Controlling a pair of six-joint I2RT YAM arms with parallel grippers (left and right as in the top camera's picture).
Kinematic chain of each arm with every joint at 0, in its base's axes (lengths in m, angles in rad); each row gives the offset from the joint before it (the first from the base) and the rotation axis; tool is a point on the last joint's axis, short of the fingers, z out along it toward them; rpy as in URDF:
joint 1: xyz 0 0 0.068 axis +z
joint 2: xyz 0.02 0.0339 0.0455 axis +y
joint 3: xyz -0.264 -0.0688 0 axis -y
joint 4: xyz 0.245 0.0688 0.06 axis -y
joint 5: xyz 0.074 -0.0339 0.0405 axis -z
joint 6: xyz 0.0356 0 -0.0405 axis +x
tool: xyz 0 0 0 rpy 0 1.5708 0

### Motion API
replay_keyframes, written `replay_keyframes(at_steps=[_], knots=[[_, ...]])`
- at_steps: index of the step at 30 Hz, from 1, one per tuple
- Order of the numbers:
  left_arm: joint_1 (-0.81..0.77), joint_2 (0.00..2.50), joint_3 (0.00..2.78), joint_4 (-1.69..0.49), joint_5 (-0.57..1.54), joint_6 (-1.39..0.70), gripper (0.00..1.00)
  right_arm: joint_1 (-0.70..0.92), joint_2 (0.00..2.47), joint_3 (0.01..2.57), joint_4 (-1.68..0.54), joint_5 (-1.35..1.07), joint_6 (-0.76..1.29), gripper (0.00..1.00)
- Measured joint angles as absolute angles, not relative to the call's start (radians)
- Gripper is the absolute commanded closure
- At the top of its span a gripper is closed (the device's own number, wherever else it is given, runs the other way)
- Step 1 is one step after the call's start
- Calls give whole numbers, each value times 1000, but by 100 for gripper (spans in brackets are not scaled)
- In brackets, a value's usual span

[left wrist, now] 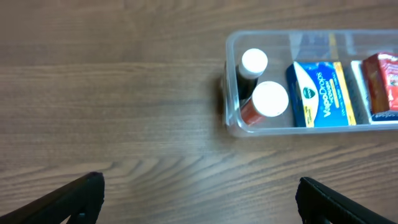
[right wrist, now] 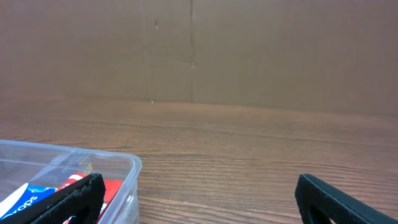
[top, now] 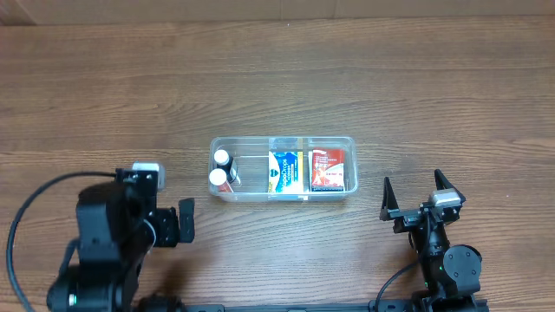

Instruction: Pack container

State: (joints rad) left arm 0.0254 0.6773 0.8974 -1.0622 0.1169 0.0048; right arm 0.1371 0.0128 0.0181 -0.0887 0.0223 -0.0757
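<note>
The clear container point(top: 283, 194) lies mid-table. Inside it are two white-capped bottles point(top: 222, 169) at its left end, a blue and yellow box point(top: 285, 171) in the middle and a red box point(top: 332, 168) at its right end. The container also shows in the left wrist view point(left wrist: 231, 81) with the bottles point(left wrist: 268, 99) and the blue box point(left wrist: 320, 93), and in the right wrist view point(right wrist: 127, 168). My left gripper point(top: 178, 222) is open and empty, left of the container's near corner. My right gripper point(top: 416, 192) is open and empty, to the container's right.
The wooden table point(top: 277, 78) stretches behind the container. A brown cardboard wall point(right wrist: 193, 50) stands at the table's far edge in the right wrist view. Black cables point(top: 35, 204) run by the left arm's base.
</note>
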Motion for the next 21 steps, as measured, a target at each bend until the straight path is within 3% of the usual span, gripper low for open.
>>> replay_keyframes(at_steps=[9, 18, 21], knots=[[25, 329, 487, -781, 120, -5, 0, 137, 13, 18, -89, 22, -78, 0], [25, 105, 93, 33, 103, -8, 0, 137, 13, 18, -89, 22, -79, 0], [25, 82, 31, 136, 84, 25, 0, 137, 13, 18, -90, 22, -79, 0]])
